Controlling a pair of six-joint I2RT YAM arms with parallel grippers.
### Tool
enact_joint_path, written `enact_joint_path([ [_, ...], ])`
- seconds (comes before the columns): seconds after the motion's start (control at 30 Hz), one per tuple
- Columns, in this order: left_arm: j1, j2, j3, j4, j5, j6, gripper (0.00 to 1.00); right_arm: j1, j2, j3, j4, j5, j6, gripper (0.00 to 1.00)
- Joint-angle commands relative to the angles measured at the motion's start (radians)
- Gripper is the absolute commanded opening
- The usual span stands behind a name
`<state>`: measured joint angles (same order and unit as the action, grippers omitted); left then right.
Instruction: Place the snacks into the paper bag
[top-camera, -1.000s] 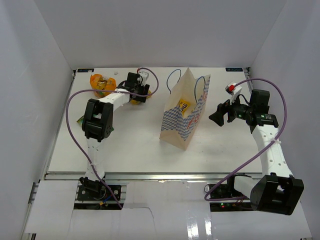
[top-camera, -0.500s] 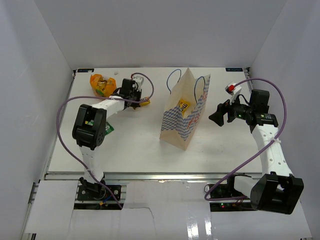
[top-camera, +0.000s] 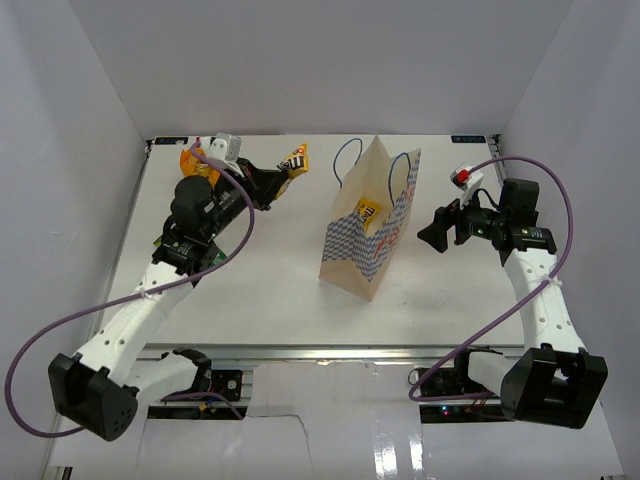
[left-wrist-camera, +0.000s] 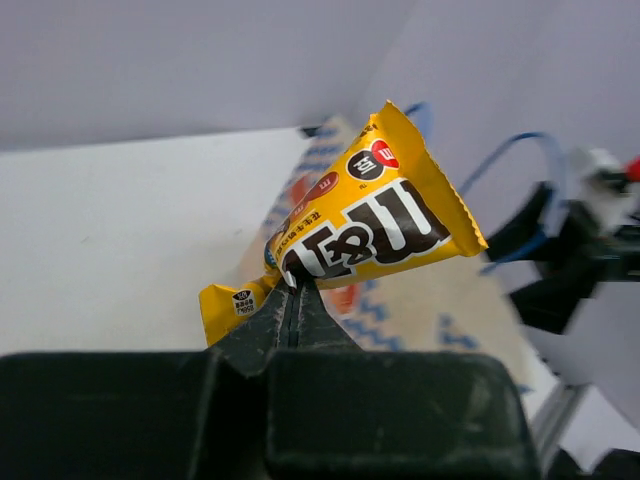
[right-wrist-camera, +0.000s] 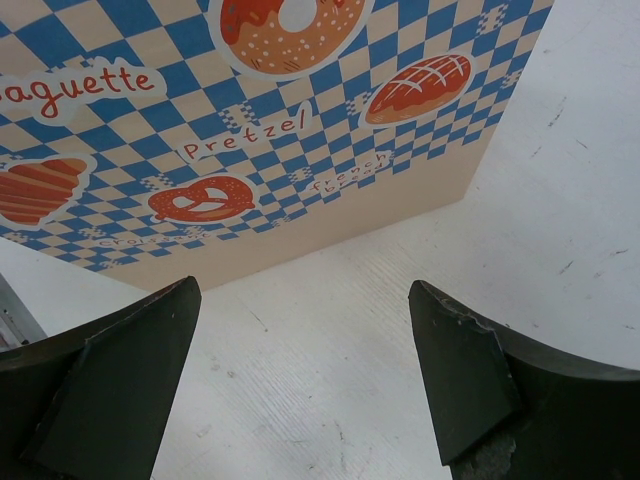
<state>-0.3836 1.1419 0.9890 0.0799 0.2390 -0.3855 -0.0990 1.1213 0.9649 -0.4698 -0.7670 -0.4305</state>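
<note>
One yellow candy pack (left-wrist-camera: 368, 222) sits clenched in my left pincer (left-wrist-camera: 297, 298), held aloft to the left of the upright paper bag (top-camera: 362, 255) — my right pincer (top-camera: 433, 232) gapes empty beside its checkered wall.

**A robot test booth in a lab**

Plain white panels (top-camera: 300, 60) close in a white desk (top-camera: 270, 300) at the back and both sides, forming a bare booth. Two white-and-black robot arms, the left arm (top-camera: 150, 290) and the right arm (top-camera: 540, 300), are mounted on an aluminium rail (top-camera: 330, 352) at the desk's near edge. Purple cables (top-camera: 563, 215) loop loosely from them.
</note>
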Motion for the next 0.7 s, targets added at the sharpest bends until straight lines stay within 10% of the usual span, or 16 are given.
enact_joint_path([
  [0.0, -0.093, -0.070, 0.011, 0.052, 0.017, -0.092, 0.00, -0.005, 0.008, 0.037, 0.011, -0.029, -0.013, 0.91],
  [0.33, -0.420, 0.091, 0.201, 0.084, -0.148, -0.179, 0.00, -0.005, -0.015, 0.035, 0.008, -0.015, -0.013, 0.91],
  [0.67, -0.436, 0.226, 0.246, 0.112, -0.484, -0.453, 0.00, -0.005, -0.043, 0.021, 0.005, -0.008, -0.007, 0.91],
])
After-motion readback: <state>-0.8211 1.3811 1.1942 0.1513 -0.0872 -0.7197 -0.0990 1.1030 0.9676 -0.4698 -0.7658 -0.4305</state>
